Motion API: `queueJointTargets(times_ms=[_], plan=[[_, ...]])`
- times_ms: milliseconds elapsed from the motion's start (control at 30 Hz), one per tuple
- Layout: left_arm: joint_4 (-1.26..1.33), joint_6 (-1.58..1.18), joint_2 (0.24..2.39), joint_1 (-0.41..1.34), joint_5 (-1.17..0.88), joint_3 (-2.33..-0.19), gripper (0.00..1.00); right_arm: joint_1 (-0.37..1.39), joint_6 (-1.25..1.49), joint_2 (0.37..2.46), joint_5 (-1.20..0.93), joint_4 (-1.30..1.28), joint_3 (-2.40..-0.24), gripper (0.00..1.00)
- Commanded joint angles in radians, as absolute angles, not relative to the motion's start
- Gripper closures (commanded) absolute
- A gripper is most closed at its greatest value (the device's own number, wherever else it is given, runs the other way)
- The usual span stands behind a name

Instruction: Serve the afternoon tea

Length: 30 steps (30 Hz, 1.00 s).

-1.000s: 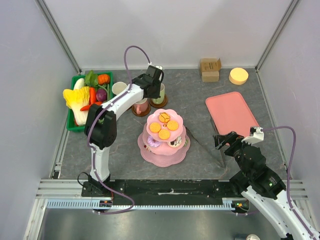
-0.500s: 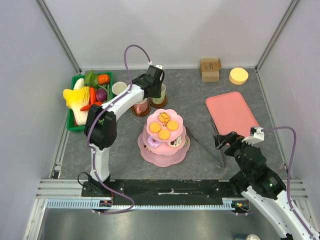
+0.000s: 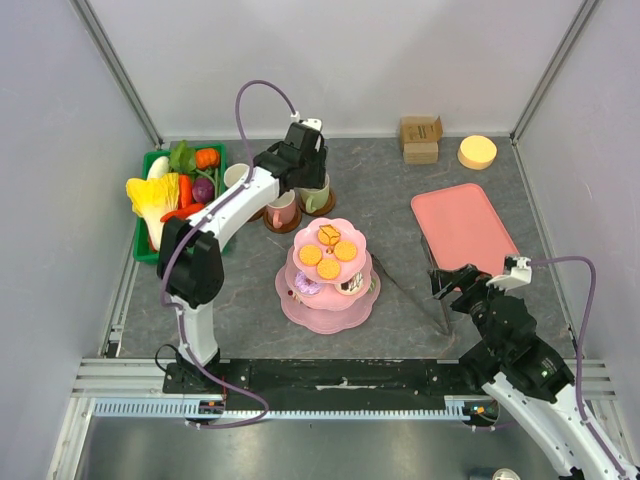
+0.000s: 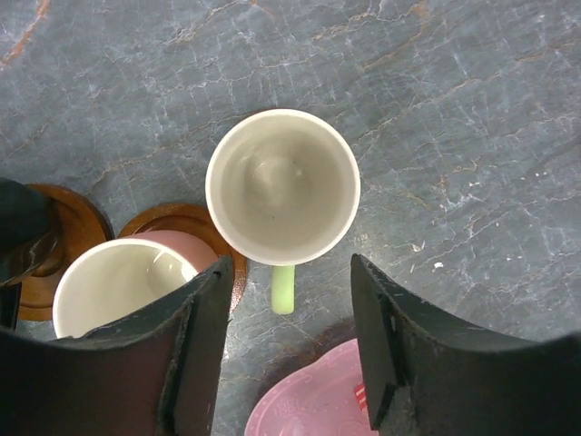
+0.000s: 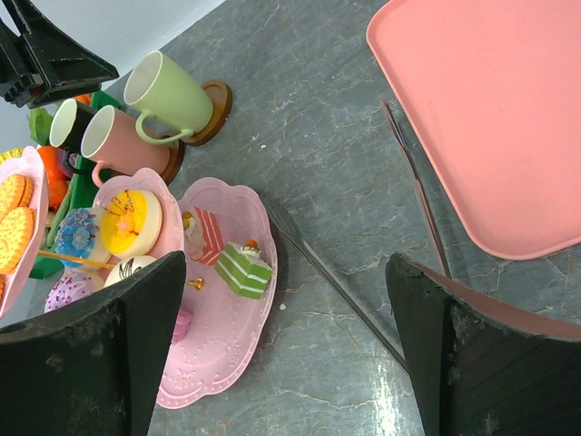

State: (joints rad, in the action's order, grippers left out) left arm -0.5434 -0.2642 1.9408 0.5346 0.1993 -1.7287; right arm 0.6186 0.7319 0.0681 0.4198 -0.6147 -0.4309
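Observation:
My left gripper [image 4: 290, 350] hangs open straight above the pale green mug [image 4: 282, 186], which stands upright with its handle [image 4: 282, 289] pointing between my fingers and touching neither. The pink mug [image 4: 123, 286] sits on a brown saucer [image 4: 172, 222] just to its left. A dark mug [image 5: 68, 123] stands beyond them. The pink tiered stand [image 3: 328, 268] carries orange biscuits [image 3: 326, 252] on top and cake bits [image 5: 241, 270] on its bottom plate. My right gripper [image 5: 286, 354] is open and empty, well above the table right of the stand.
A pink tray [image 3: 463, 225] lies at the right with thin metal tongs [image 5: 413, 173] beside it. A green crate of toy vegetables [image 3: 180, 195] sits at the back left. Two cardboard boxes [image 3: 420, 138] and a yellow disc [image 3: 477, 152] are at the back right.
The left jaws have opened and let go of the pale green mug, and the left arm has lifted a little. The right arm has barely moved.

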Motion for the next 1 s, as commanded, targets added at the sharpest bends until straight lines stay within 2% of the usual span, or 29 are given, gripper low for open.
queueJointTargets(times_ms=[0,133,233,467,733,967], plan=[[-0.549,-0.302,1.849,0.538,0.167,-1.74,0.35,0.621,0.724,0.048,0.419,-0.594,-0.466,0.02],[-0.581,-0.321,1.775,0.538,0.155,-1.74,0.16,0.621,0.723,0.043,0.417,-0.586,-0.463,0.02],[-0.61,-0.347,1.674,0.54,0.161,-1.732,0.08,0.62,0.719,0.051,0.417,-0.584,-0.465,0.02],[-0.764,-0.445,1.346,0.541,0.219,-1.636,0.04,0.62,0.712,0.074,0.394,-0.577,-0.468,0.02],[-0.793,-0.73,0.769,0.54,0.238,-1.028,0.02,0.62,0.724,0.1,0.437,-0.597,-0.48,0.02],[-0.857,-0.844,0.447,0.541,0.173,-0.741,0.01,0.618,0.756,0.118,0.468,-0.615,-0.477,0.02]])
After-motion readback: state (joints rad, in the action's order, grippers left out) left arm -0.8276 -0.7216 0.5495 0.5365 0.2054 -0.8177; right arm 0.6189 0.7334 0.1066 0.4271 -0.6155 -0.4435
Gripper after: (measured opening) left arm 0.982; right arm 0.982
